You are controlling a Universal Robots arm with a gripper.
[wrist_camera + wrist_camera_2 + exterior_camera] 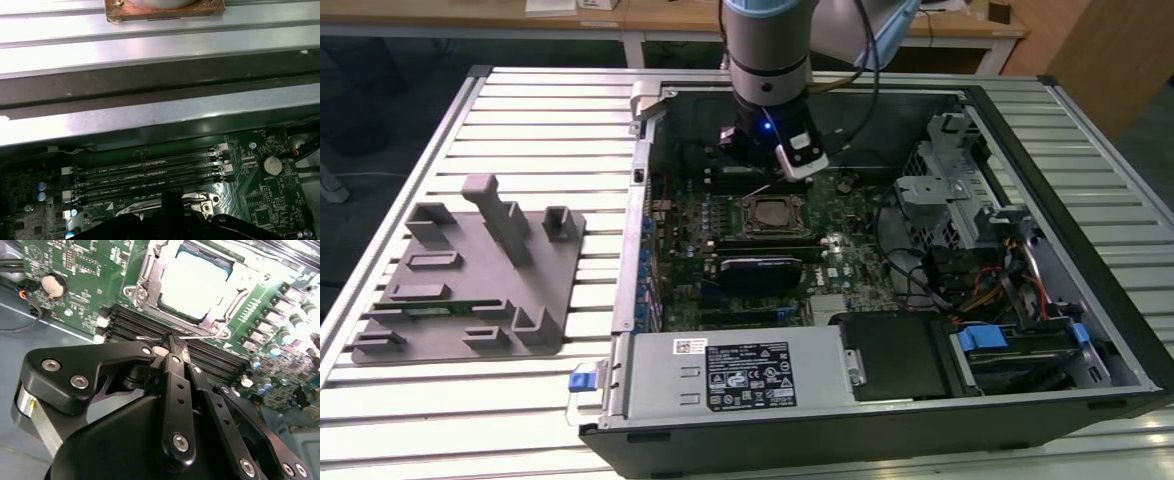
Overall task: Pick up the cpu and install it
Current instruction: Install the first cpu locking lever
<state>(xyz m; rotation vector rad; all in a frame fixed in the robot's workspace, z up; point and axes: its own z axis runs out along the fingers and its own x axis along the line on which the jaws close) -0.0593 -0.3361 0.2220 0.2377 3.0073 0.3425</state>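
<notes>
- A ribbed metal table (520,120) carries an open black computer case (1067,400) lying on its side, with wooden desks behind it.
- On the table at the exterior view's left, well apart from the case, sits a grey moulded fixture (467,290) with upright posts.
- Inside the case lies the green motherboard (847,255); a labelled grey power supply (734,375) fills the near edge, and coloured cables (1001,290) run along the exterior view's right.
- The cpu (195,285) sits in the silver-framed socket (145,272), its pale metal top facing up; in the exterior view it appears as a square just below the arm's tool.
- The gripper (170,342) hangs just above the black memory slots (130,322) beside the socket, its black fingers (175,375) drawn together with nothing between them.
- A thin metal socket lever (200,336) crosses just beyond the fingertips; I cannot tell whether they touch it.
- A round coin battery (53,285) sits on the board.
</notes>
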